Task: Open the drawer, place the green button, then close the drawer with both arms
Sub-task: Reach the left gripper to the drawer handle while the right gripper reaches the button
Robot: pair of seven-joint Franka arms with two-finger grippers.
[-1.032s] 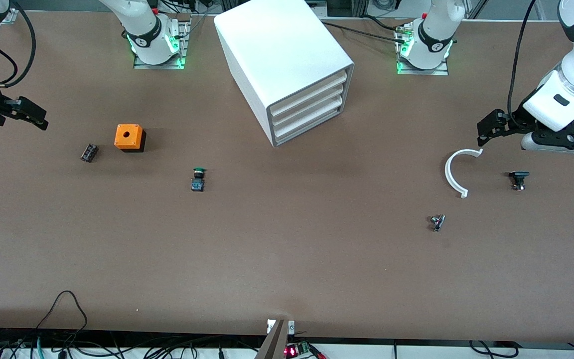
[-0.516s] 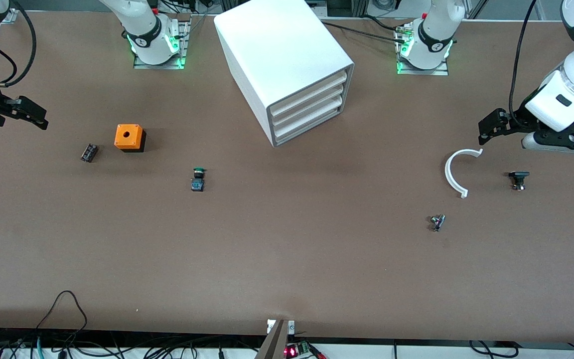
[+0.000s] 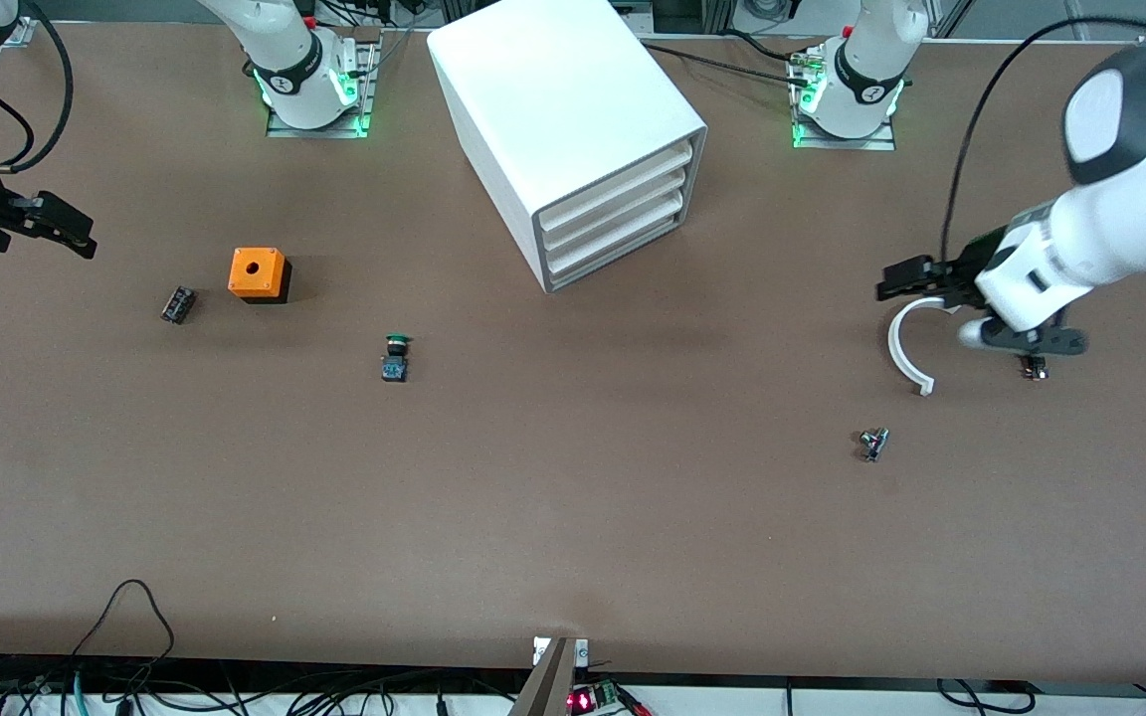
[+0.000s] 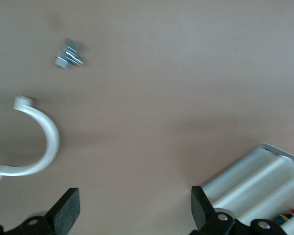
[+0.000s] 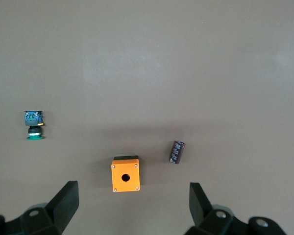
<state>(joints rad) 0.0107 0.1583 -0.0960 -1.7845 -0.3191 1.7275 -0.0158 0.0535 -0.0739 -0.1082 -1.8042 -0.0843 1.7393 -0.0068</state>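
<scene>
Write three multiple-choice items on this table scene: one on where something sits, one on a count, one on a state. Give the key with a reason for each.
1. Where does the button lie?
A. inside the drawer
B. on the table, nearer the front camera than the orange cube
C. on top of the cabinet

2. How many drawers does the cabinet have?
A. two
B. three
C. six

3. What state is the bottom drawer in?
A. closed
B. pulled fully out
C. removed and set on the table

Key:
1 B, the green-capped button rests on bare table lower in the front view than the cube.
2 B, three stacked fronts show on the cabinet.
3 A, its front sits flush with the two above it; the left end effector is over the white curved piece, open, and the right end effector waits, open, at the right arm's end of the table.
</scene>
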